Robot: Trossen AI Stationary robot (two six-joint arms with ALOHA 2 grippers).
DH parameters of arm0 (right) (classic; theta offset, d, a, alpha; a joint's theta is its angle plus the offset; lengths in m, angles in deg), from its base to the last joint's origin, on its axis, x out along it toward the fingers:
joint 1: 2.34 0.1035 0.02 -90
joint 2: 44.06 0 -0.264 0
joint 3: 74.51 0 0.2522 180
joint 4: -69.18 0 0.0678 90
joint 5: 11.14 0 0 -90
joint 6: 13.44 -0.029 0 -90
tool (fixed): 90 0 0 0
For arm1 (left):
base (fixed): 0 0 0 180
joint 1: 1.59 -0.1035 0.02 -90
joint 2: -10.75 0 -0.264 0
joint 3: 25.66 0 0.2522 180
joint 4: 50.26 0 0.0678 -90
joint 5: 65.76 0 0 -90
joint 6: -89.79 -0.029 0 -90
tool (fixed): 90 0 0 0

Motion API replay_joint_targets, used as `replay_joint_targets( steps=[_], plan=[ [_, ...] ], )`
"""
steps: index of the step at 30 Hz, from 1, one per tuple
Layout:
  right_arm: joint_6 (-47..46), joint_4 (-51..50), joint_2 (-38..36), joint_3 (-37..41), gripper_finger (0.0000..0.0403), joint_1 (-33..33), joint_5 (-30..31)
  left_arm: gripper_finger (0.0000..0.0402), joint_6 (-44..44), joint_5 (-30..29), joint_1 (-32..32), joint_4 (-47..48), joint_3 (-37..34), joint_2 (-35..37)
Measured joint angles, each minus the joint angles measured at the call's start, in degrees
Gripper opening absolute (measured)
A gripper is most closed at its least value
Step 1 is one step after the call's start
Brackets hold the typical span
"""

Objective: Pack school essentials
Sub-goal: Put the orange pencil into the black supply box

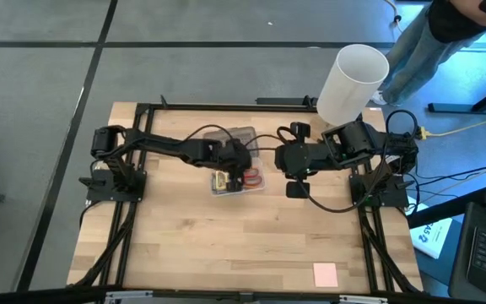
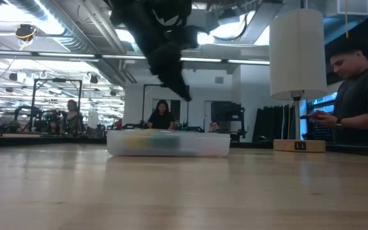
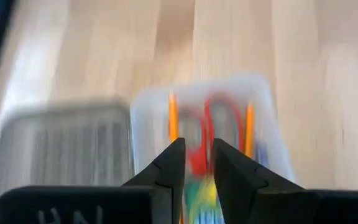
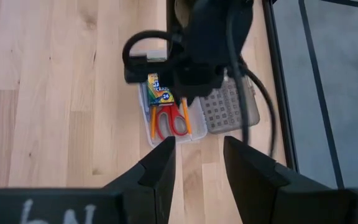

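A clear plastic case (image 1: 260, 187) stands open at the table's middle, its base flat on the wood, and shows low in the low view (image 2: 168, 143). In it lie red-handled scissors (image 3: 219, 121), two orange pencils (image 3: 173, 118) and a green-and-yellow crayon box (image 4: 158, 90). Its grey dotted lid (image 4: 229, 112) lies beside it on the far side. My left gripper (image 3: 197, 155) hangs above the case with a narrow gap between its fingers and nothing in it. My right gripper (image 4: 197, 149) is open and empty, right of the case. A pink pad (image 1: 325, 274) lies at the near right edge.
A tall white cylinder (image 1: 353, 83) stands on a wooden base at the table's far right corner. A person (image 2: 356, 102) stands beyond that corner. Bare wood lies between the case and the table's near edge. Cables (image 1: 336, 203) trail by the right arm.
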Motion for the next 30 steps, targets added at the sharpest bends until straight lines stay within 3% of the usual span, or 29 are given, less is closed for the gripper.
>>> replay_joint_targets(
  steps=[8,18,30],
  plan=[
    [0.0,0.0,0.0,0.0,0.0136,0.0,0.0,0.0071,-2.4,-0.9,0.1,-9.2,0.0,-7.3],
    [0.1,0.0,0.0,0.0,0.0136,0.0,0.0,0.0071,-4.9,-4.0,-0.8,-11.3,0.0,-12.0],
    [0.2,0.0,0.0,0.0,0.0136,0.0,0.0,0.0071,-4.8,-7.0,-1.6,-9.7,0.0,-12.7]
  ],
)
